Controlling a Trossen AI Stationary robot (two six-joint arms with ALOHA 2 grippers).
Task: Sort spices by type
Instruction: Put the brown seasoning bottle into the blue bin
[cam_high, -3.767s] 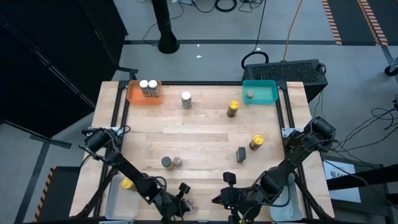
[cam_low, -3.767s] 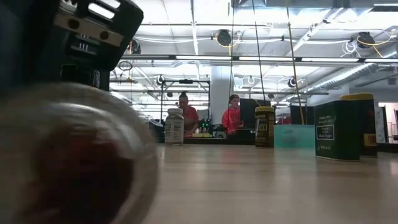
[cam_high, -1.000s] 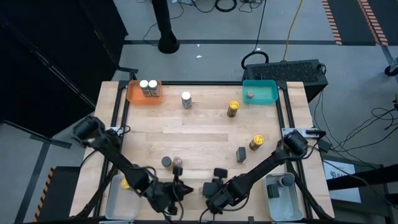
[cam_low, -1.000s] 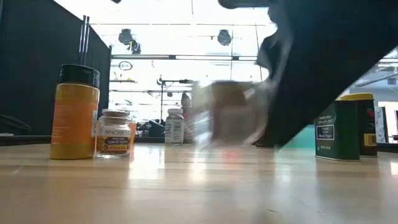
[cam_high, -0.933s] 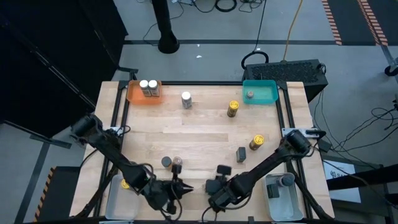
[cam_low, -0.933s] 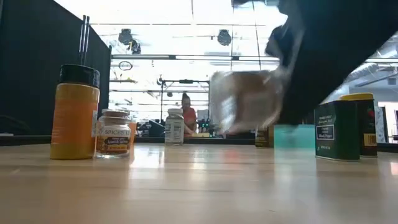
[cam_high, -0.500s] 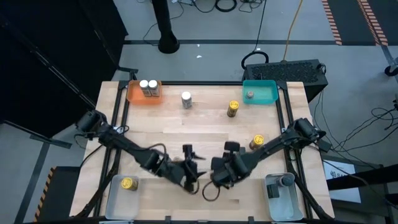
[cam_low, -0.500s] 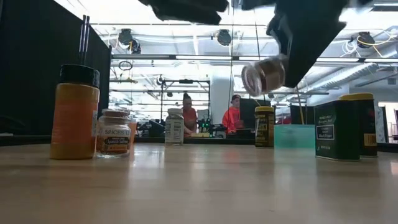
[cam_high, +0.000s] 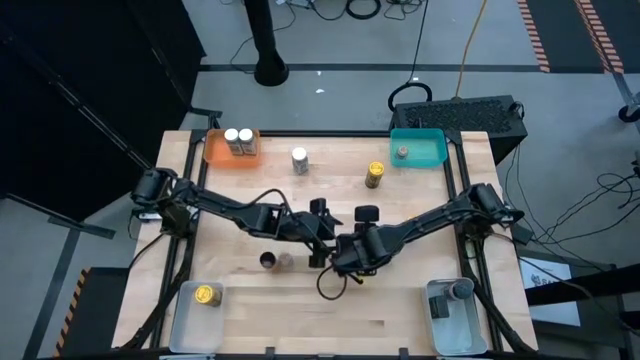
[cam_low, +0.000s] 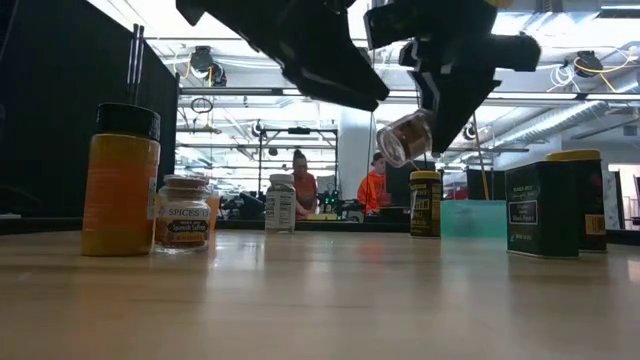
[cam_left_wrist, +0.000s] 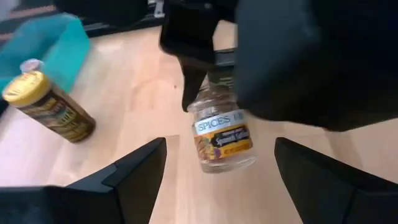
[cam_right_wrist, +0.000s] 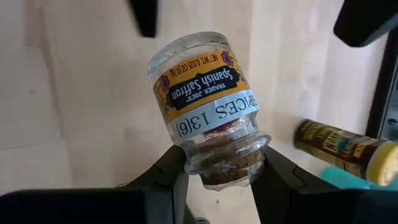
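Note:
My right gripper (cam_right_wrist: 225, 155) is shut on a small glass saffron jar (cam_right_wrist: 202, 93) with a cork stopper, above the middle of the table (cam_high: 400, 300). My left gripper (cam_left_wrist: 219, 146) stands open just beside it, pointing at the jar (cam_left_wrist: 221, 137), with a finger on either side and touching nothing. On the table stand a black-lidded orange jar (cam_low: 120, 180), a second saffron jar (cam_low: 185, 213), a white jar (cam_high: 299, 160) and a yellow-lidded jar (cam_high: 375, 175). The green tin (cam_low: 540, 210) stands at the right. My right gripper pinches the jar's neck at the cork stopper (cam_right_wrist: 225, 167) between its two fingers (cam_right_wrist: 168, 171). The fingers come from above, slanting down. The jar (cam_low: 405, 138) hangs tilted below them, base lowest, lifted clear of the table.
An orange tray (cam_high: 215, 150) at the far left holds two white-topped jars. A teal tray (cam_high: 425, 150) at the far right holds a grey-lidded one. Clear trays at the near corners hold a yellow jar (cam_high: 205, 294) and a grey-lidded jar (cam_high: 460, 290). People stand in the room beyond.
Both grippers have swung from the table's near edge toward its middle. My right gripper has sunk lower and tipped further down, carrying the saffron jar clear of the table. My left gripper has opened on the way.

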